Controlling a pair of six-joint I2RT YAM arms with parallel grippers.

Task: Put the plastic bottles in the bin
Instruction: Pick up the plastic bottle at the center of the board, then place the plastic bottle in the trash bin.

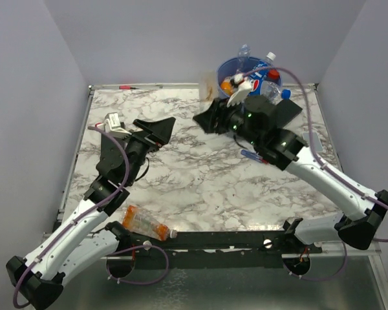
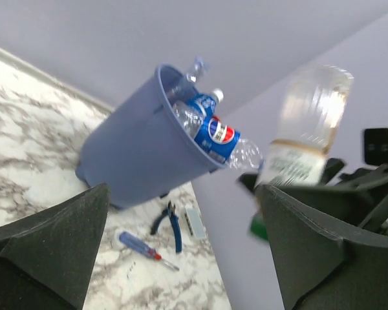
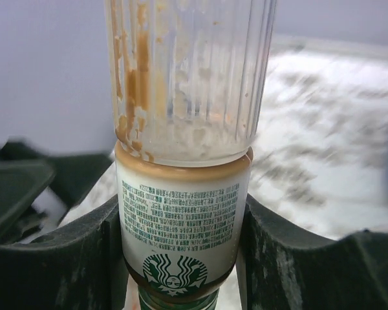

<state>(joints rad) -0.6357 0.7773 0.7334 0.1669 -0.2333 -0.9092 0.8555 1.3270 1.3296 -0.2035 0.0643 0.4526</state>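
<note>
Marbled white table [image 1: 213, 187]: we log both arms over it.
Round blue plastic bin [image 2: 139, 161]: at the far edge, holding several bottles, one of them a blue-labelled bottle [image 2: 213, 132].
Right arm [image 1: 330, 177]: stretched toward the bin. The right gripper [image 3: 181, 226] clamps a clear, coffee-stained, white-labelled plastic bottle [image 3: 181, 194] just beside the bin.
Left arm [image 1: 84, 213]: half-extended. The left gripper [image 2: 184, 213] is spread wide and empty.
Orange-labelled plastic bottle [image 1: 144, 223]: lying near the left arm's base.

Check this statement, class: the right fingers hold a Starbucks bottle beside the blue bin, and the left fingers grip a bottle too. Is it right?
No. The left wrist view shows the left gripper open, its fingers empty. The right gripper does hold the Starbucks bottle beside the blue bin.
</note>
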